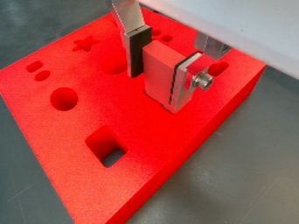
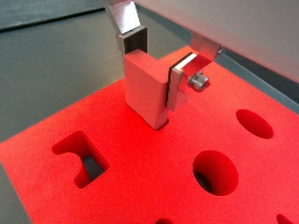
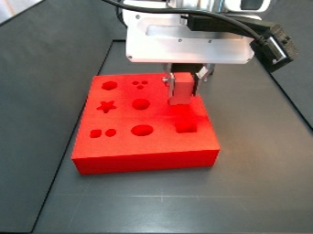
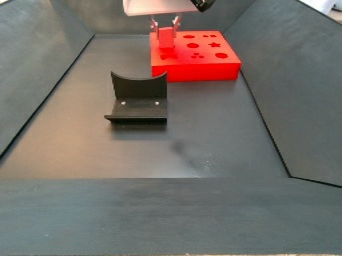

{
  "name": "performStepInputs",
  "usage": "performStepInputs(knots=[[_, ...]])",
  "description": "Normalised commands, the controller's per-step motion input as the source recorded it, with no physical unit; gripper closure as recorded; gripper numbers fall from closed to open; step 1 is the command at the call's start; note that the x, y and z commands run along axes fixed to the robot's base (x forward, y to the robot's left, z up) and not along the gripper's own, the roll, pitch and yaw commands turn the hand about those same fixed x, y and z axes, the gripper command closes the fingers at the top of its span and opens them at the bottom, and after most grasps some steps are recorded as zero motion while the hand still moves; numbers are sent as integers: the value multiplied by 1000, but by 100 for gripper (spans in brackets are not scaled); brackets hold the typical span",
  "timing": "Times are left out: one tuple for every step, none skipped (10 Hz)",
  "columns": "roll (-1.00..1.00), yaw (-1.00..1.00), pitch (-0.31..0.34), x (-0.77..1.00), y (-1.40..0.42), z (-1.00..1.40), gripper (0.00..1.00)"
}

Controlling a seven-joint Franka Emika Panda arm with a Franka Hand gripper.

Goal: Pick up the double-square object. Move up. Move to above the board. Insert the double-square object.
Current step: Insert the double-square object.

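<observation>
Gripping the double-square object (image 1: 165,80) from two sides, the gripper (image 1: 170,63) stands over the board (image 1: 70,131) in a wrist view; the silver fingers (image 1: 135,45) press on the pale pinkish-red bar, and its lower end meets the board's top surface near the edge. A rectangular cut-out (image 1: 107,146) lies in the lower middle of this frame, and round holes and a star lie in the upper left.

In a wrist view the same bar (image 2: 149,87) is upright in the centre, clamped by the gripper (image 2: 163,72), with its foot going a little into the board (image 2: 128,171). An oval hole (image 2: 215,171) is at the lower right.

In a side view the gripper (image 3: 188,79) hangs under its white housing in the upper middle, and the object (image 3: 182,90) is between the fingers, above the right part of the board (image 3: 145,157).

In a side view the board (image 4: 201,67) sits at the top centre, and the gripper (image 4: 166,28) with the object (image 4: 166,36) is at its left end. The fixture (image 4: 136,97) stands on the dark floor, left of centre, apart from the board.
</observation>
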Motion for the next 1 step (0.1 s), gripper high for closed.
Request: performStepInputs(knots=[[0,0,0,0,0,0,100]])
